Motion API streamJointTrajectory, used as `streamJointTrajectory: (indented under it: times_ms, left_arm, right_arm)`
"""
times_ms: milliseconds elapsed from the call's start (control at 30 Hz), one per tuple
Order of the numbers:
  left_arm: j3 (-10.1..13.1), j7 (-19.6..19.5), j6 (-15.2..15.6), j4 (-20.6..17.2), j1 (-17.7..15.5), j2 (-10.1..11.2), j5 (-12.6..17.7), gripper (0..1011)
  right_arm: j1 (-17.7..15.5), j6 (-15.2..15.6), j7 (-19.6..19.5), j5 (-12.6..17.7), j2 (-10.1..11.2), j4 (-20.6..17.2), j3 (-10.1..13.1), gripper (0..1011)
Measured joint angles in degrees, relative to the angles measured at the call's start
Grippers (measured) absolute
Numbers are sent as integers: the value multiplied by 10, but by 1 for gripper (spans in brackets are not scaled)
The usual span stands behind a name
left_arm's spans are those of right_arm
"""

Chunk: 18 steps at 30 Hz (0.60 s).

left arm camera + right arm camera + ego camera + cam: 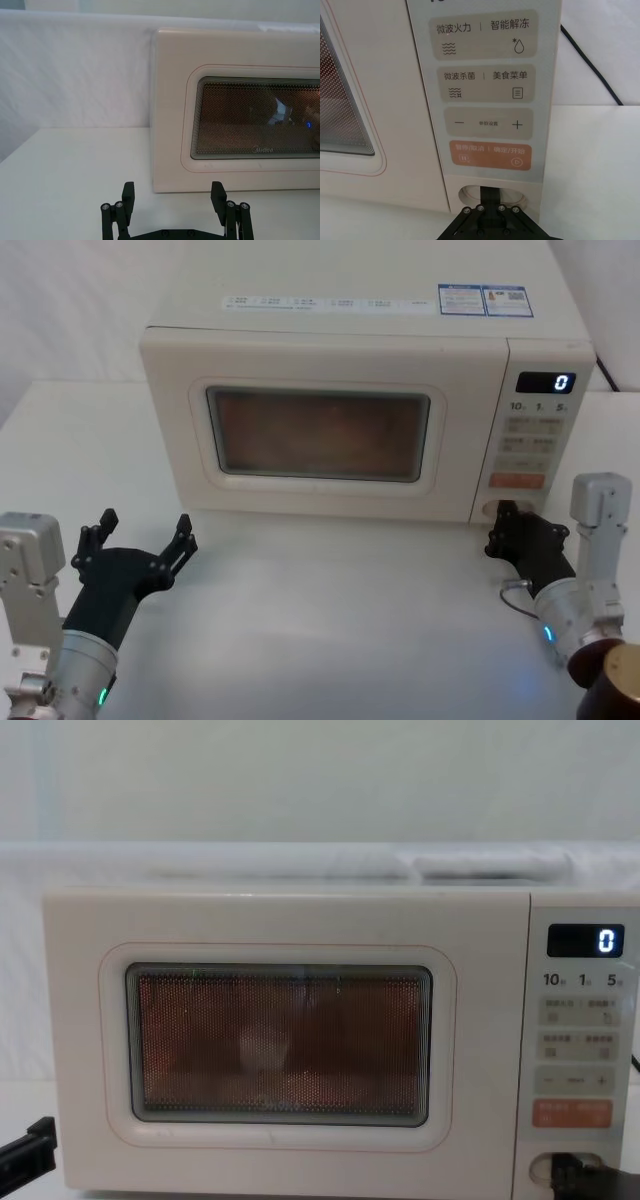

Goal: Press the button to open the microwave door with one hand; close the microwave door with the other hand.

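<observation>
While the microwave door [318,435] is sitting flush and closed, we are holding our right gripper [492,196] straight ahead of the button [470,192] — low on the control panel, under the orange key [490,154], its long axis horizontal. Fingertips clenched together, touching or nearly so. Our left gripper [143,535] is waiting spread wide, near the door's left edge.

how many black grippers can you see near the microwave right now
2. The left gripper hovers open over the table, before the microwave door's left end. The right gripper, fingers together, is at the button below the orange key.
</observation>
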Motion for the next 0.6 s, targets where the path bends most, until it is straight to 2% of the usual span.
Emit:
streamJointTrajectory:
  times_ms: [600]
  left_arm:
    - [0, 0, 0, 0, 0, 0, 0, 1001]
  right_arm:
    - [18, 0, -1, -2, -5, 18, 0, 0]
